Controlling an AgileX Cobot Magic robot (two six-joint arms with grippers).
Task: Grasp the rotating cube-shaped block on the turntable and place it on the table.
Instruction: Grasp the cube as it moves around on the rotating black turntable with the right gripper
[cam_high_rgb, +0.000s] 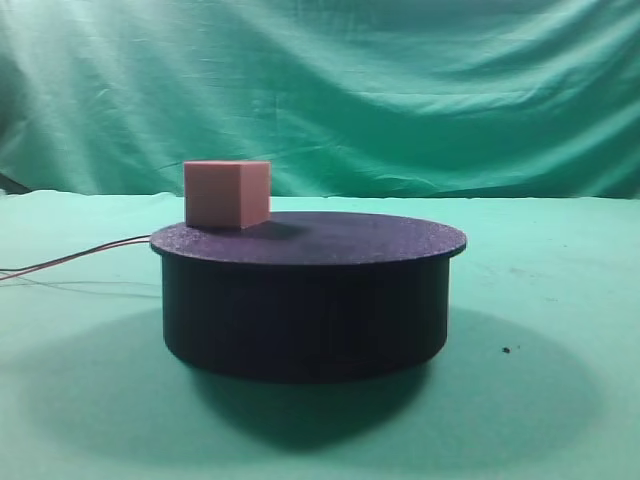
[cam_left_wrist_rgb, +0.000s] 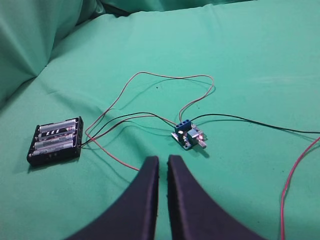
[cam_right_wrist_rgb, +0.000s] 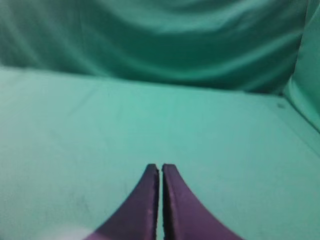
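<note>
On the turntable (cam_high_rgb: 308, 285), near its left rim as the exterior high view shows it, the cube-shaped block (cam_high_rgb: 227, 194) sits flat and untouched with no arm close, so the grasp has not begun; thin wires (cam_high_rgb: 75, 258) trail off left over the desk (cam_high_rgb: 560, 330), likely powering the spin. In the left wrist view the left tool (cam_left_wrist_rgb: 163, 161) hangs with fingers nearly pressed together and empty, above a battery holder (cam_left_wrist_rgb: 55, 140) wired to a small blue circuit board (cam_left_wrist_rgb: 189, 135), well away from the turntable, which is out of sight here. In the right wrist view the right tool (cam_right_wrist_rgb: 160, 167) is likewise pressed together on nothing over bare green cloth, seemingly parked and waiting.
</note>
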